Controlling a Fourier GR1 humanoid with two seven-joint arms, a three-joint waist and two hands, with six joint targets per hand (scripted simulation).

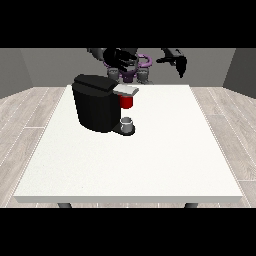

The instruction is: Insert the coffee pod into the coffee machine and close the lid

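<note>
A black coffee machine (97,102) stands on the white worktop (150,160), towards the far side and left of the middle as the front view shows it. Its light grey lid (126,90) juts out from the top of the machine towards the view's right, lying roughly level. Just below the lid, at the machine's front, sits a red thing at the machine (127,102). Lower still, on the machine's dark base plate, stands a small grey thing (127,123); it may be the coffee pod or a cup, and the view does not let one tell which.

The robot's body shows behind the machine, past the far edge of the worktop. The hand at the view's left (120,57) hangs above and slightly behind the machine's lid, clear of it, with its fingers bunched together rather than spread and nothing between them. The hand at the view's right (177,62) is raised well to the right of the machine, above the worktop's far edge, its fingers drooping downward in a relaxed way and holding nothing. Neither hand touches the machine.
</note>
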